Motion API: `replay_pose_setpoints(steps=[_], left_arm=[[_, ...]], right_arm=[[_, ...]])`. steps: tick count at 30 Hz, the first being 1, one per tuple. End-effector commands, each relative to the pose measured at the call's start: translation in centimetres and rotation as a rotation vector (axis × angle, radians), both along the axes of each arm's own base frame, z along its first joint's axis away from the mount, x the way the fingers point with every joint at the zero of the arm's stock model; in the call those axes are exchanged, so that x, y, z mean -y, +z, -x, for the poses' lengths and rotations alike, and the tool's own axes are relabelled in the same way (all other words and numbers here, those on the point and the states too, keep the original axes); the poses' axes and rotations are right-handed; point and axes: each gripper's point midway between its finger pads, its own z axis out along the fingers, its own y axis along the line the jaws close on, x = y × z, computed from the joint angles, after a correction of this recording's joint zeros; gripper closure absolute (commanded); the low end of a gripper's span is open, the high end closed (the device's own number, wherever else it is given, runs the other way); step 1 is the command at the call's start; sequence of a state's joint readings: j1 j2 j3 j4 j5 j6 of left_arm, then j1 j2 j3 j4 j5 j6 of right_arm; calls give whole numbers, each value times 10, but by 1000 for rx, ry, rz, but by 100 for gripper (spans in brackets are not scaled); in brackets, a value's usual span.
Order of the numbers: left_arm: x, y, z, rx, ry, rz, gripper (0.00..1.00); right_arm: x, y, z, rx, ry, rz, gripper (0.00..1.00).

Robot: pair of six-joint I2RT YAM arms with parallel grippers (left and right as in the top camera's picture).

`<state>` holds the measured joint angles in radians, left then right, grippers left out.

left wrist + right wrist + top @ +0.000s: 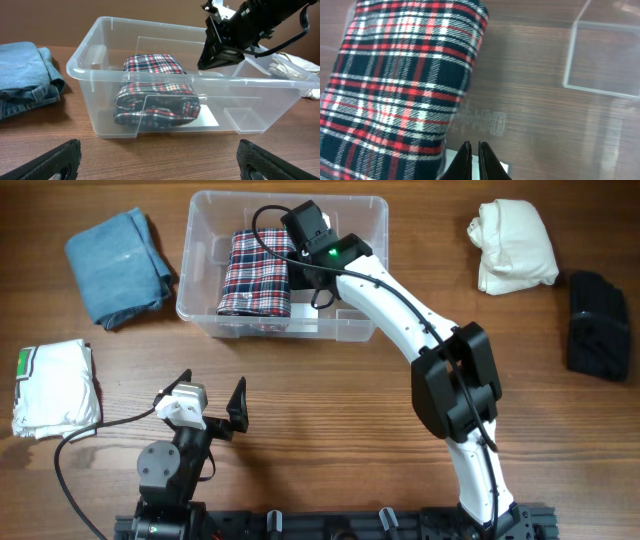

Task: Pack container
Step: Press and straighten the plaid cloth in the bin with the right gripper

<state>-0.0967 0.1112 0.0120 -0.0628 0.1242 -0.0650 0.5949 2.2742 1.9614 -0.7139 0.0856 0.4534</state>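
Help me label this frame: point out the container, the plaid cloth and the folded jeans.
container (235, 84), left wrist view, front rim.
plaid cloth (256, 272), overhead view, middle of its top.
folded jeans (118, 262), overhead view, centre of the fold.

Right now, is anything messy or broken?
Nothing stands out. The plaid cloth lies neatly folded inside the bin, and the bin sits flat on the table.

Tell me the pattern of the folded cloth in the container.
The cloth is red, white and dark plaid, clearest in the right wrist view.
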Motion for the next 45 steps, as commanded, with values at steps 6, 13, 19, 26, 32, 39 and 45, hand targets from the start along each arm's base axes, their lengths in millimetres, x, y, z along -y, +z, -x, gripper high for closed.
replay_pose_setpoints(steps=[6, 13, 19, 26, 32, 39, 45], left_arm=[[1, -3, 0, -5, -2, 1, 0], [1, -3, 0, -5, -2, 1, 0], [1, -3, 0, -5, -2, 1, 0], [1, -3, 0, -5, -2, 1, 0], [1, -3, 0, -5, -2, 1, 0], [1, -3, 0, -5, -2, 1, 0], [1, -3, 0, -5, -2, 1, 0]], right_arm=[[-28, -12, 11, -31, -10, -56, 96], [-17, -25, 9, -36, -58, -4, 96], [-18, -42, 10, -62, -77, -4, 96], [-46, -39, 13, -87, -7, -129, 96], [-63, -34, 18, -103, 68, -196, 96], [-72, -30, 18, -84, 151, -218, 96], [-75, -28, 19, -48, 247, -187, 96]])
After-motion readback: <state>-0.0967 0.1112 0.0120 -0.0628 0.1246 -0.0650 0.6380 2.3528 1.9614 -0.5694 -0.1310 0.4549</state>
